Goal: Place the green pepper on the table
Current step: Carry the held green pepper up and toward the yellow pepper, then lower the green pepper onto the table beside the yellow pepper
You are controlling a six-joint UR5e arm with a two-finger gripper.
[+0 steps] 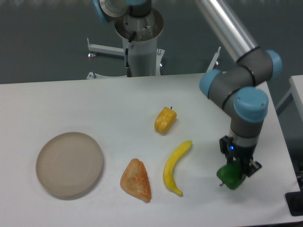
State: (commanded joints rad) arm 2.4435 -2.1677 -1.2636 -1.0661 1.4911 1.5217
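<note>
Green pepper (230,176) clamped in claw (236,168).

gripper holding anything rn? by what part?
Yes: the gripper holds the small glossy green toy pepper from above, fingers closed on its upper part; the exact contact spots are hidden.

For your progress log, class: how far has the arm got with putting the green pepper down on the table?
Done: the green pepper is picked up, held in the gripper. In hand: the arm carries it over the table, right of the banana. Whether it touches the surface is unclear. Left: set it down, open the gripper and withdraw.
</note>
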